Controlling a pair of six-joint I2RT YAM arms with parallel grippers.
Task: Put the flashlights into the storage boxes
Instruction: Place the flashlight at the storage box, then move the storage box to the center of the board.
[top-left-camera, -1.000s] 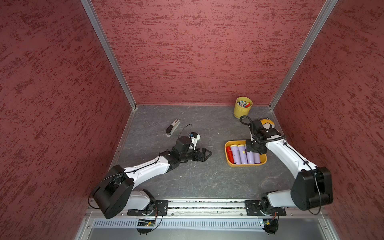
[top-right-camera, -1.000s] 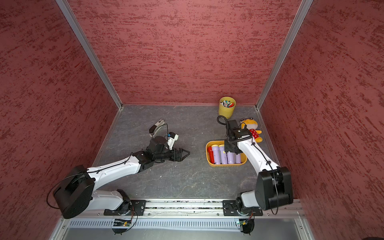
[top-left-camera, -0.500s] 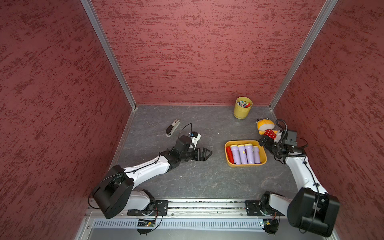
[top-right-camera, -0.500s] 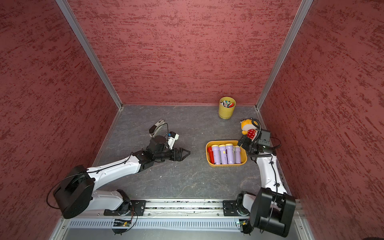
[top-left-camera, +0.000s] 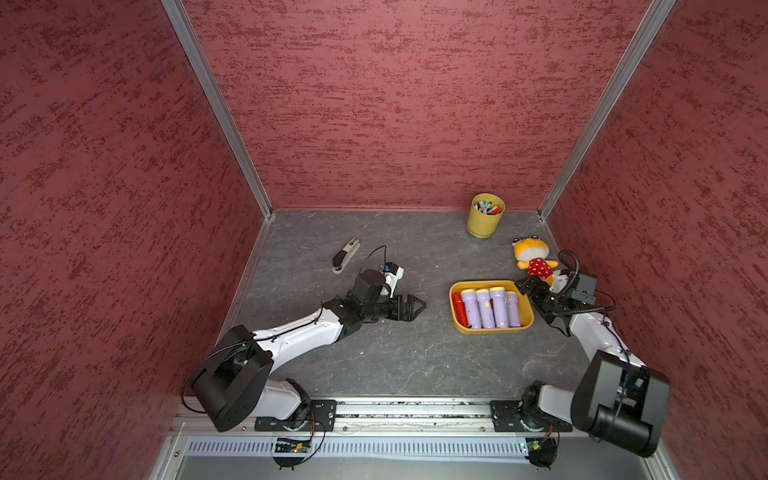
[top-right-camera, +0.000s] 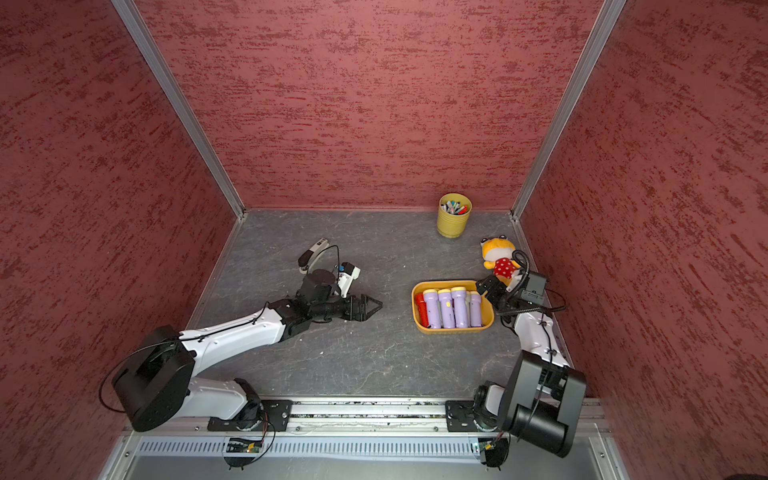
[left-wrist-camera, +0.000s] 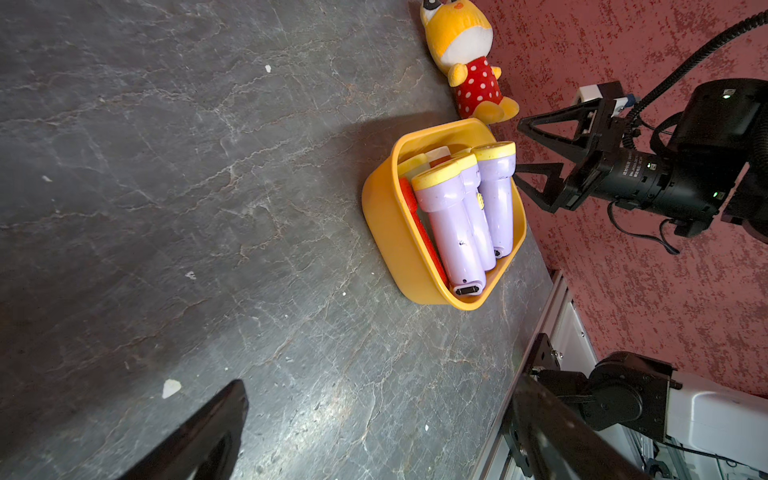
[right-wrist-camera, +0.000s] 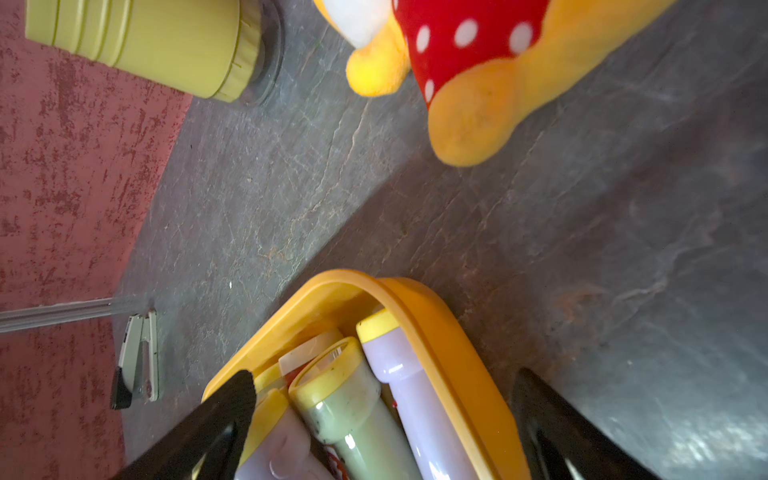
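Note:
The orange-yellow storage box (top-left-camera: 490, 329) (top-right-camera: 453, 329) lies right of centre, holding several flashlights side by side. These are lilac ones (top-left-camera: 484, 309) (top-right-camera: 446, 311) with yellow heads and a red one (top-left-camera: 458, 307) at the left wall. In the right wrist view a pale green flashlight (right-wrist-camera: 353, 407) lies between lilac ones (right-wrist-camera: 415, 399). My right gripper (top-left-camera: 530, 291) (top-right-camera: 486, 286) (right-wrist-camera: 382, 376) is open and holds nothing. It straddles the box's far right corner (right-wrist-camera: 449, 345). My left gripper (top-left-camera: 417, 308) (top-right-camera: 376, 307) (left-wrist-camera: 378, 384) is open over bare floor, left of the box (left-wrist-camera: 386, 232).
A yellow cup of pens (top-left-camera: 485, 216) stands at the back right. A yellow plush toy in a red dotted dress (top-left-camera: 532, 259) lies just behind the box, by the right wall. A grey-white stapler-shaped device (top-left-camera: 345, 261) lies at the back left. Red walls close in three sides.
My right gripper has opened and drawn away from above the box's far edge to its right corner. The left arm has stayed where it was.

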